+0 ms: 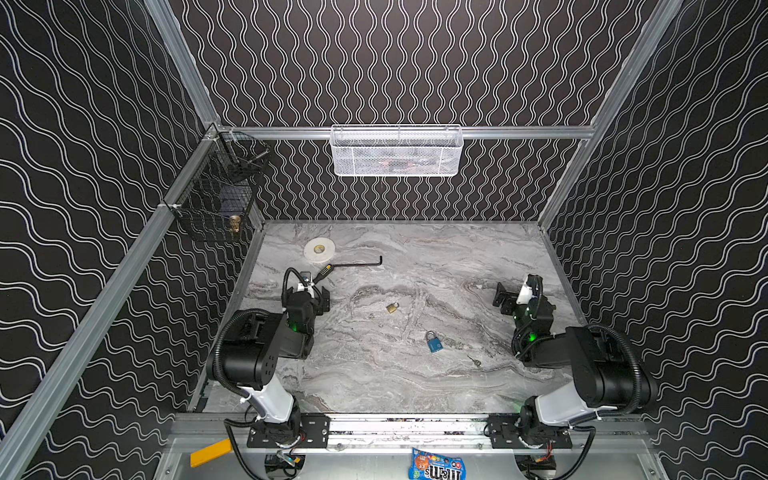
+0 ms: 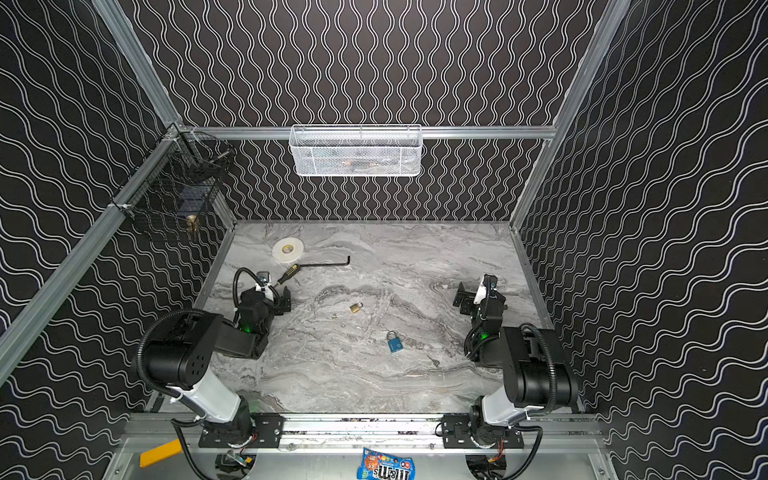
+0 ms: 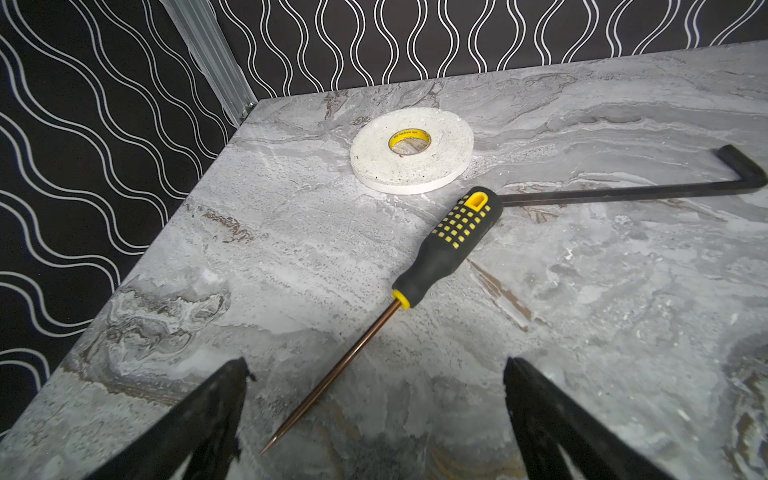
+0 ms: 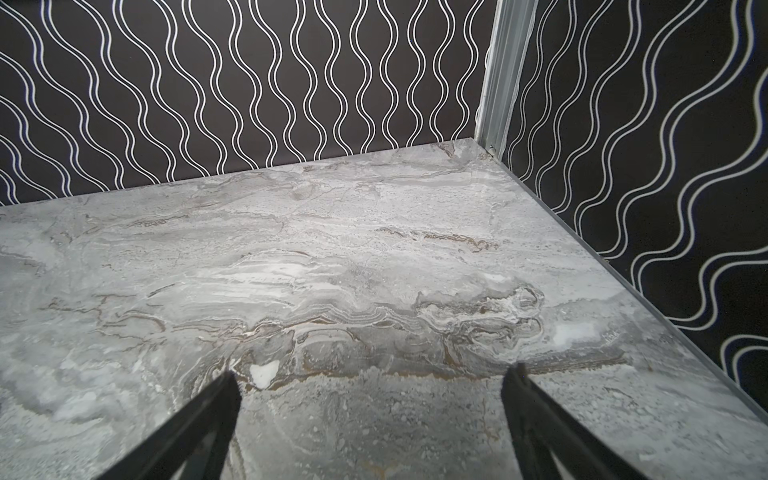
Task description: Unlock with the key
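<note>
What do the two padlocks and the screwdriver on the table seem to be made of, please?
The small padlock looks like brass: yellow metallic sheen. The blue padlock has a blue body, painted metal or plastic, unclear from here, and a grey shackle, likely steel. The screwdriver has a matte black handle, seemingly rubbery plastic with yellow inlays, and a metal shaft with a coppery tint.

Soft even light; grey marbled tabletop (image 4: 291, 270) gleams ahead of my right claw (image 4: 372, 370); my black fingertips (image 4: 216, 415) blur.
</note>
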